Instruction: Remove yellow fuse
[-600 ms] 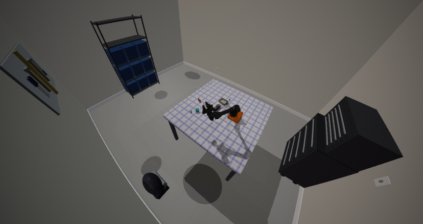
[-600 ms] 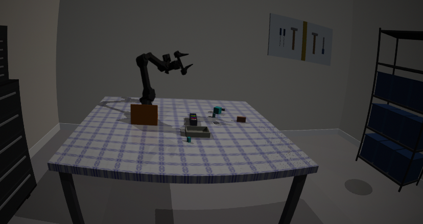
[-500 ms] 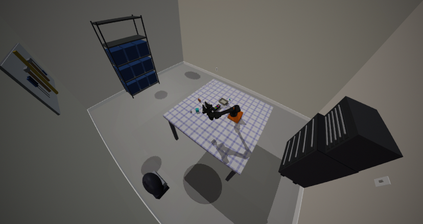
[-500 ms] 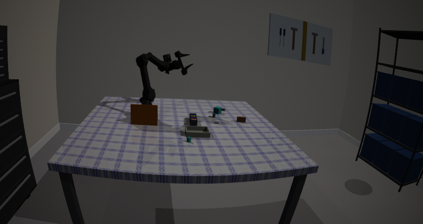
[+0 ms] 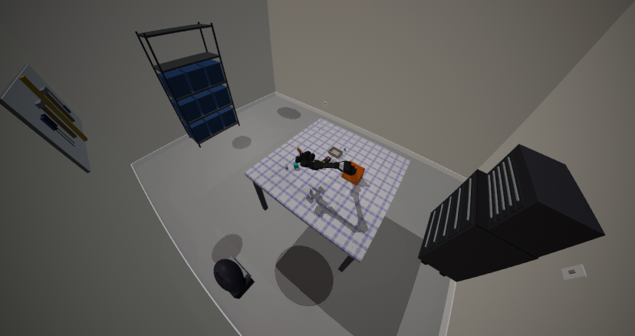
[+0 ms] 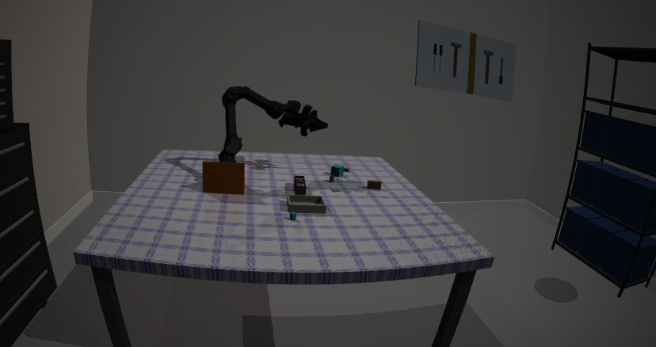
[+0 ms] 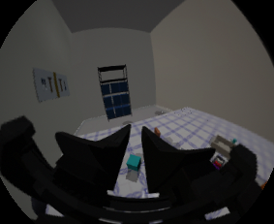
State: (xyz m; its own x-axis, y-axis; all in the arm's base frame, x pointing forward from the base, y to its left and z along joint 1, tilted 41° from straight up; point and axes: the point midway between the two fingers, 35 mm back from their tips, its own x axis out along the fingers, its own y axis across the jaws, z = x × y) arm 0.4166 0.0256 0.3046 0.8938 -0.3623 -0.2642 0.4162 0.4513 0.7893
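Note:
The black fuse block (image 6: 299, 186) (image 5: 327, 159) (image 7: 218, 159) stands on the checked table (image 6: 183, 243), with coloured fuses in its top. The yellow fuse is too small to tell apart from the others. The grey tray (image 6: 306, 205) (image 5: 337, 151) (image 7: 223, 144) lies just in front of the block. My gripper (image 6: 323, 125) (image 7: 136, 127) hangs high above the table, up and to the right of the block and well clear of it. Its fingers stand close together with nothing between them.
An orange box (image 6: 223, 177) stands at the arm's base. A teal cube (image 6: 337, 170) (image 7: 135, 163), a small teal block (image 6: 292, 215) and a brown block (image 6: 374, 184) lie around the tray. A shelf rack and black drawer cabinets stand off the table.

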